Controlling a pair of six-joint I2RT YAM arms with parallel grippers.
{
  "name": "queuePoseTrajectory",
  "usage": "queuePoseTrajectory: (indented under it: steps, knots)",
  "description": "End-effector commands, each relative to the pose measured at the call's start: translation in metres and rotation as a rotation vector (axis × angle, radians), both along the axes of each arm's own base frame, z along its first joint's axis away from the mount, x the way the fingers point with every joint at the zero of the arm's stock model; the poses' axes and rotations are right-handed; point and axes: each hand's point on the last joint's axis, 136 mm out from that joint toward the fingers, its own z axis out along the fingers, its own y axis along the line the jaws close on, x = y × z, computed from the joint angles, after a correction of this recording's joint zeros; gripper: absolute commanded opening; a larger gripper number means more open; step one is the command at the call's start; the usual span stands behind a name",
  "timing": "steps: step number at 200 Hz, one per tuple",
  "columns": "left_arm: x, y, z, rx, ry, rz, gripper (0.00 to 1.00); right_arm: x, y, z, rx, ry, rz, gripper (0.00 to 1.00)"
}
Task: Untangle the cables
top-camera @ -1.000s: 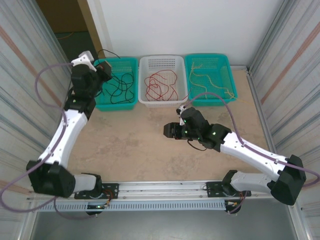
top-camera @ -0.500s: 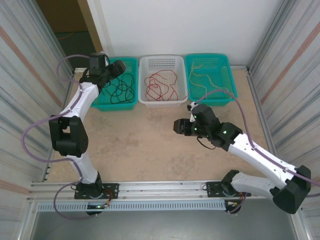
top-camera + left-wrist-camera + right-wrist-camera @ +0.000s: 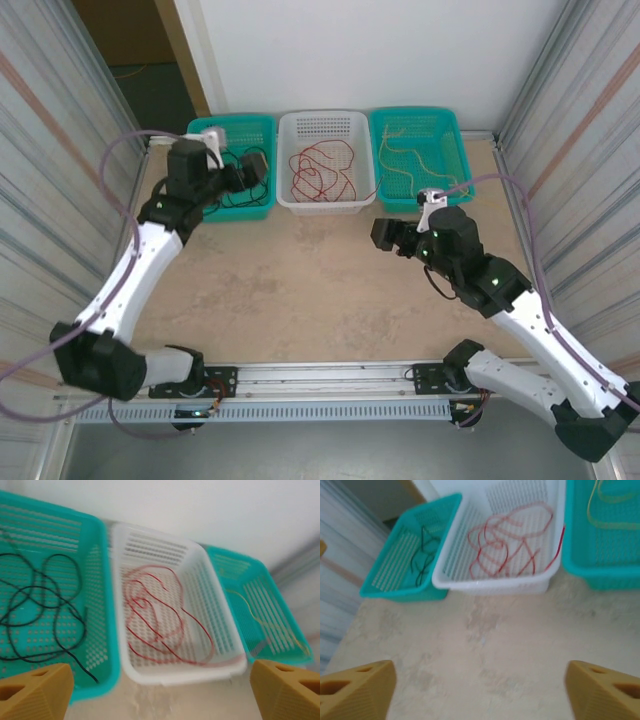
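Three baskets stand in a row at the far side of the table (image 3: 300, 290), with the white basket (image 3: 320, 116) in the middle. A red cable (image 3: 320, 172) lies looped inside the white basket. Black cables (image 3: 37, 605) lie in the teal basket on its left (image 3: 232, 122), and pale yellow cables (image 3: 410, 160) lie in the teal basket on its right (image 3: 415, 113). The left tool (image 3: 256, 170) hovers just left of the white basket, fingers spread wide and holding nothing. The right tool (image 3: 385, 235) hangs over bare table near the white basket's front right corner, likewise spread wide and empty
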Motion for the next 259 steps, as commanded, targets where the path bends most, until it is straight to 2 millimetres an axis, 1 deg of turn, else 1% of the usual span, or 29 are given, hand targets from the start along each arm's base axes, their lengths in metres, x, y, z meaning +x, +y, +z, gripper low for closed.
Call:
queuePoseTrajectory:
  steps: [1, 7, 17, 35, 38, 44, 49, 54, 58, 65, 87, 103, 118, 127, 143, 151, 161, 166, 179, 186, 191, 196, 204, 214, 219, 223, 233, 244, 259]
  knots:
    - [-0.035, 0.002, -0.028, 0.259, -0.035, -0.075, 0.97, 0.017, -0.018, 0.001, -0.122, -0.118, -0.072, 0.99]
    - [-0.039, 0.010, -0.034, 0.304, -0.045, -0.049, 0.99, 0.020, -0.022, -0.010, -0.154, -0.108, -0.088, 0.99]
    - [-0.041, 0.033, -0.047, 0.379, -0.057, 0.059, 0.99, 0.028, -0.031, -0.029, -0.222, -0.101, -0.141, 0.99]
    - [-0.041, 0.080, -0.079, 0.490, -0.058, 0.300, 0.99, 0.046, -0.065, -0.055, -0.368, -0.071, -0.305, 0.99]
    - [-0.042, 0.087, -0.089, 0.509, -0.052, 0.327, 0.99, 0.049, -0.070, -0.060, -0.387, -0.056, -0.329, 0.99]
    - [-0.043, 0.095, -0.106, 0.545, -0.048, 0.354, 0.99, 0.055, -0.082, -0.071, -0.424, -0.025, -0.371, 0.99]
    - [-0.042, 0.095, -0.119, 0.575, -0.062, 0.337, 0.99, 0.059, -0.093, -0.076, -0.439, -0.008, -0.419, 0.99]
    - [-0.040, 0.094, -0.129, 0.601, -0.088, 0.310, 0.99, 0.064, -0.105, -0.090, -0.469, 0.029, -0.471, 0.99]
    - [-0.038, 0.096, -0.137, 0.622, -0.095, 0.302, 0.99, 0.068, -0.113, -0.097, -0.477, 0.039, -0.508, 0.99]
    - [-0.034, 0.105, -0.142, 0.633, -0.114, 0.333, 0.99, 0.072, -0.127, -0.108, -0.477, 0.052, -0.557, 0.99]
    - [-0.027, 0.156, -0.161, 0.611, -0.064, 0.515, 0.99, 0.073, -0.175, -0.135, -0.391, 0.054, -0.746, 0.99]
    - [-0.020, 0.175, -0.176, 0.606, -0.055, 0.536, 0.99, 0.070, -0.202, -0.147, -0.399, 0.019, -0.852, 0.99]
    - [-0.017, 0.188, -0.197, 0.569, -0.032, 0.550, 0.99, 0.072, -0.223, -0.152, -0.423, 0.075, -0.912, 0.99]
    - [-0.011, 0.192, -0.195, 0.537, -0.062, 0.558, 0.99, 0.076, -0.232, -0.151, -0.488, 0.079, -0.953, 0.99]
    - [-0.005, 0.187, -0.198, 0.452, -0.099, 0.525, 0.99, 0.086, -0.245, -0.153, -0.613, 0.047, -1.011, 0.99]
    - [-0.001, 0.182, -0.207, 0.453, -0.094, 0.492, 0.99, 0.091, -0.250, -0.160, -0.634, 0.040, -1.019, 0.99]
    - [0.006, 0.175, -0.202, 0.463, -0.125, 0.450, 0.99, 0.099, -0.251, -0.178, -0.611, 0.036, -0.989, 0.99]
    - [0.007, 0.168, -0.207, 0.463, -0.095, 0.408, 0.99, 0.106, -0.251, -0.179, -0.599, 0.006, -0.961, 0.99]
    - [0.011, 0.152, -0.214, 0.460, -0.112, 0.304, 0.99, 0.124, -0.231, -0.183, -0.539, -0.031, -0.818, 1.00]
    - [0.012, 0.144, -0.224, 0.463, -0.125, 0.258, 0.99, 0.130, -0.220, -0.195, -0.522, -0.027, -0.734, 1.00]
    - [0.016, 0.144, -0.219, 0.478, -0.177, 0.264, 0.99, 0.136, -0.217, -0.195, -0.530, -0.060, -0.704, 0.99]
    - [0.016, 0.142, -0.219, 0.469, -0.170, 0.258, 0.99, 0.140, -0.205, -0.196, -0.526, -0.084, -0.635, 0.99]
    - [0.013, 0.141, -0.225, 0.464, -0.111, 0.240, 0.99, 0.141, -0.194, -0.201, -0.485, -0.064, -0.540, 0.99]
    - [0.017, 0.142, -0.221, 0.471, -0.158, 0.257, 0.99, 0.136, -0.195, -0.215, -0.383, -0.074, -0.481, 0.99]
    - [0.016, 0.141, -0.222, 0.466, -0.149, 0.249, 0.99, 0.136, -0.200, -0.212, -0.369, -0.135, -0.505, 0.99]
    - [0.015, 0.141, -0.222, 0.463, -0.137, 0.247, 0.99, 0.136, -0.198, -0.206, -0.369, -0.165, -0.505, 0.99]
    - [0.015, 0.141, -0.224, 0.464, -0.133, 0.247, 0.99, 0.135, -0.195, -0.215, -0.386, -0.072, -0.483, 0.99]
    - [0.015, 0.141, -0.222, 0.467, -0.145, 0.251, 0.99, 0.140, -0.195, -0.210, -0.397, -0.124, -0.494, 0.99]
    - [0.014, 0.139, -0.222, 0.490, -0.138, 0.254, 0.99, 0.137, -0.197, -0.213, -0.396, -0.087, -0.498, 0.99]
